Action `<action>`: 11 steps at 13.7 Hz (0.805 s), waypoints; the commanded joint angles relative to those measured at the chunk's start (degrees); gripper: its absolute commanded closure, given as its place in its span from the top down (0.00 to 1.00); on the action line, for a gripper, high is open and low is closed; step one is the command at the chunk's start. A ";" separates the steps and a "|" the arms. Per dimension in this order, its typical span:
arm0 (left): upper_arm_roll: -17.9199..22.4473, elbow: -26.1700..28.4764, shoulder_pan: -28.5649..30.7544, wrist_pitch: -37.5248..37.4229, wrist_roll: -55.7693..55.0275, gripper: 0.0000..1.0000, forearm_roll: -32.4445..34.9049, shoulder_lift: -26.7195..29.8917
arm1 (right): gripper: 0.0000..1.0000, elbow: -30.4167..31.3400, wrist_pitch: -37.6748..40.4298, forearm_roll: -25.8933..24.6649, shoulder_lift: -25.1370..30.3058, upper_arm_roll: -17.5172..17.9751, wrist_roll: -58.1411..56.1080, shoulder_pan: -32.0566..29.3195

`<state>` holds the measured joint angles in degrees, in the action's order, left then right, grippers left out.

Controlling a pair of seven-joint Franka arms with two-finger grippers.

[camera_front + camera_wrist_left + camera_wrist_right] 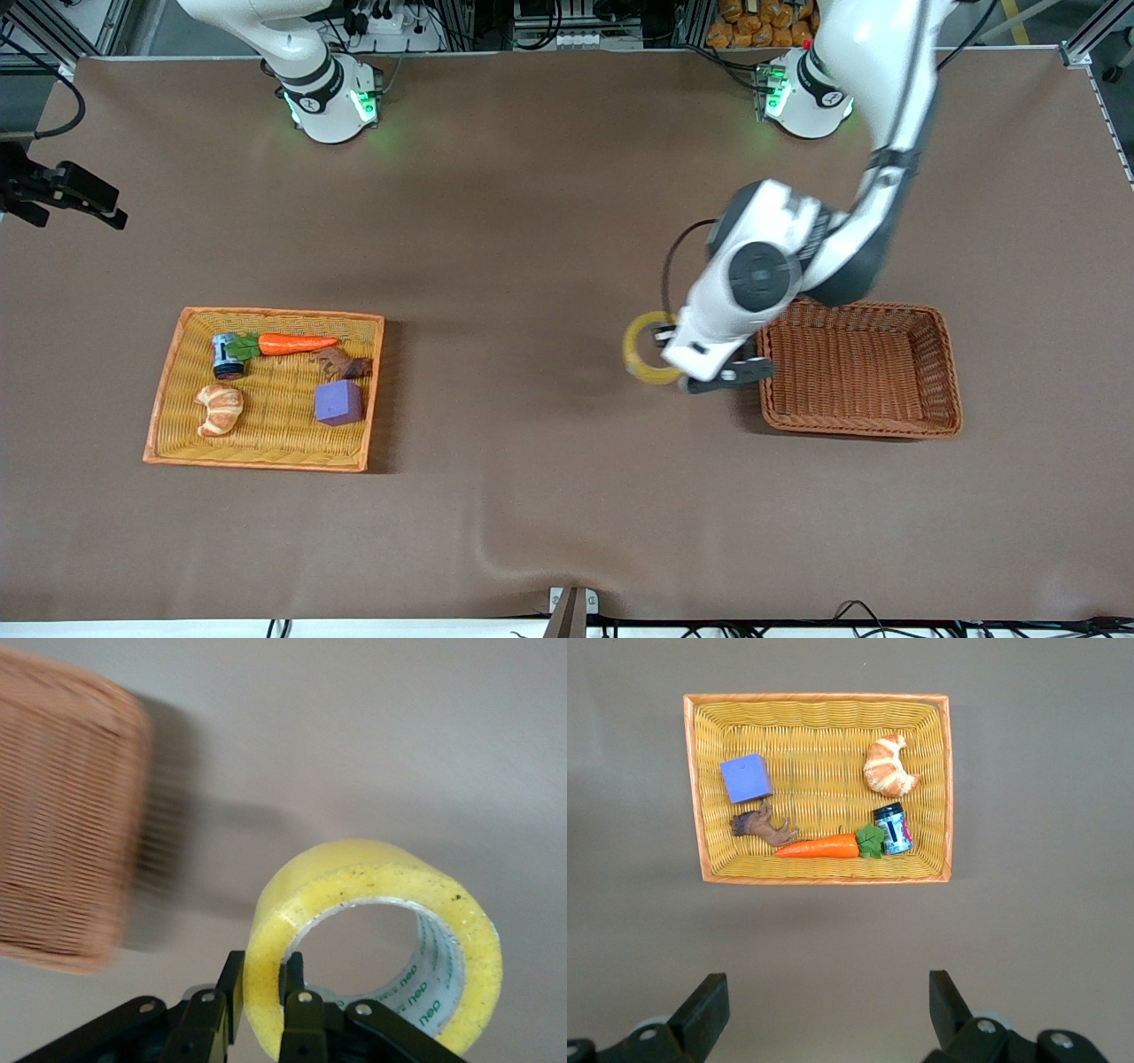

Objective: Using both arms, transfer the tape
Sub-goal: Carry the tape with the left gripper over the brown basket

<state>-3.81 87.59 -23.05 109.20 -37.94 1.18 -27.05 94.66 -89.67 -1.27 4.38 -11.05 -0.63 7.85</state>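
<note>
Left tool (687, 372) clenched on tape (649, 348) wall, over desk (532, 221) beside brown basket (859, 368); right tool (828, 1010) released, waiting above yellow basket (818, 787).

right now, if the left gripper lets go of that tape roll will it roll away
Probably not: the tape is a round ring held roughly flat, so it would likely land flat. It looks stiff, since the left gripper pinching one wall doesn't visibly deform it.

Two glossy white jointed arms with black joint bands; green lights glow at both round bases. The left arm (877, 115) carries a looping black cable and a black two-finger claw (660, 337) with silver rivets.
</note>
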 commanded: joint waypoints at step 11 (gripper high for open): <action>-1.02 22.42 28.05 17.76 44.42 0.00 4.36 6.76 | 1.00 -3.61 0.81 -0.05 -2.36 0.77 -1.30 -1.96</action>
<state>-3.80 104.38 3.08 120.09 3.15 4.60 -21.36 92.47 -89.67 -1.27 2.68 -11.02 -1.09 6.63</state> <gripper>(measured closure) 0.784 0.000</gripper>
